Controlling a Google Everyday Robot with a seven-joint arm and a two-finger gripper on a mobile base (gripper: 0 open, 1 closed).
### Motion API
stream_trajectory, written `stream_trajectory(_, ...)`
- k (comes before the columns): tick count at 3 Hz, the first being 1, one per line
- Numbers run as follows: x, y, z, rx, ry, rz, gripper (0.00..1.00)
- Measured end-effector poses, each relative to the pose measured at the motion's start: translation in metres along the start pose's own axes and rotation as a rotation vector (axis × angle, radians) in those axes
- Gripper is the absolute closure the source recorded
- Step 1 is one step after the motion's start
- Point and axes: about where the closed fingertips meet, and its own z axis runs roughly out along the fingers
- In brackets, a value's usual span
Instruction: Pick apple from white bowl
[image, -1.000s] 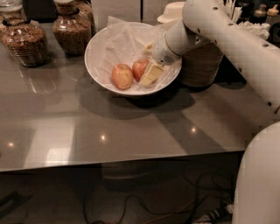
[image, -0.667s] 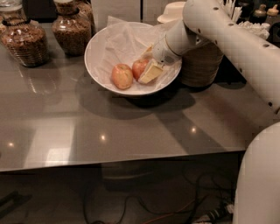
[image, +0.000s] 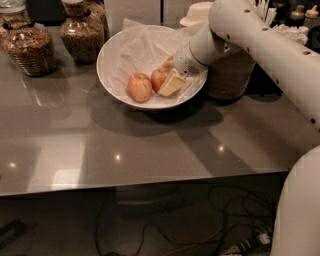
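The white bowl (image: 112, 55), wide and lined with crumpled white paper, stands on the grey table. Two apples lie in it. The redder apple (image: 159, 77) lies on the right and the paler yellow-orange apple (image: 139, 87) on the left, touching it. My gripper (image: 170, 72) reaches into the bowl from the right and is open. One cream finger (image: 172, 84) lies at the red apple's near right side, the other (image: 168, 60) at its far side. The apple rests on the paper between them.
Two glass jars of brown food (image: 29, 46) (image: 81, 33) stand at the back left. A stack of beige bowls (image: 231, 74) stands right behind the white bowl, under my arm. The table's front edge (image: 150, 182) runs across the middle, with cables on the floor below.
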Motion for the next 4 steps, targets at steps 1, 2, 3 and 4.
stream_trajectory(1,-0.009,-0.002,-0.010,0.024,-0.017,-0.012,1.00)
stream_trajectory(2,-0.038,-0.015,-0.038,0.091,-0.053,-0.066,1.00)
stream_trajectory(3,-0.064,-0.021,-0.073,0.148,-0.097,-0.106,1.00)
stream_trajectory(4,-0.064,-0.001,-0.088,0.155,-0.218,-0.070,1.00)
